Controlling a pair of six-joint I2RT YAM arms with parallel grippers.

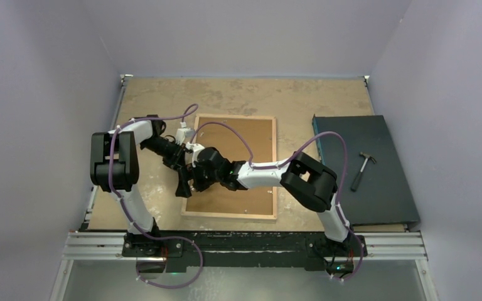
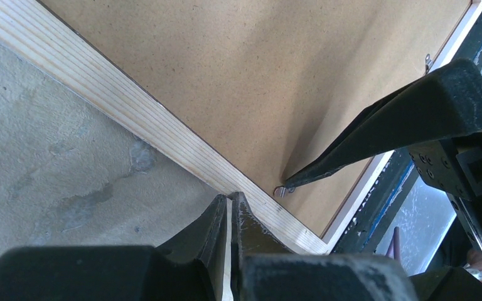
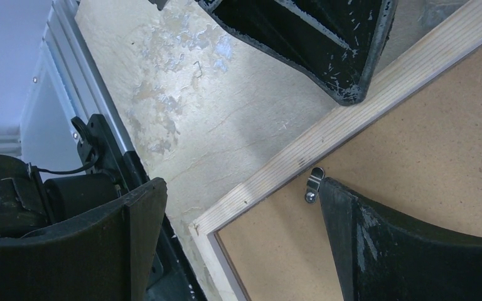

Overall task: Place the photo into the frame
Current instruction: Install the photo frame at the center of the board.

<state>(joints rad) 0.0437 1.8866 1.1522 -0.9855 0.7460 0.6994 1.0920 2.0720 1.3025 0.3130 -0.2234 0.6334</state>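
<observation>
Top view, frame: The frame (image 1: 238, 215) is laid back-up at the middle of the tabletop (image 1: 238, 94), its near rail close to the near edge. A brown backing board (image 1: 251, 135) is seated in it.
Top view, photo: The photo is not seen. Whether it lies under the board cannot be told.
Top view, grippers: The left gripper (image 1: 186, 172) and right gripper (image 1: 196, 182) are found together at the frame's left side, toward its near-left corner.
Top view, other items: A dark flat mat (image 1: 383, 188) is placed along the right edge, with a hammer (image 1: 364, 168) laid on it.
Left wrist, left gripper: Its jaws are closed together with nothing between them. The tips are set on the rail (image 2: 132, 106).
Left wrist, materials: The rail is pale, straight-grained, flat-faced wood. The board is matte, speckled fibreboard. The tabletop is mottled and worn.
Left wrist, clip: A small bright metal turn clip (image 2: 280, 190) is seen at the rail's inner edge, touched by one tip of the right gripper.
Right wrist, right gripper: Its jaws are spread wide and nothing is held. One tip is against the clip and the other hangs off the frame.
Right wrist, step judged: The clip is being worked. Whether it is being fastened or released cannot be told.
Right wrist, method advised: The rail should be pinned by the left tips so the frame is not dragged. The clip should be swung about its screw with light sideways pressure, so the board is not gouged.
</observation>
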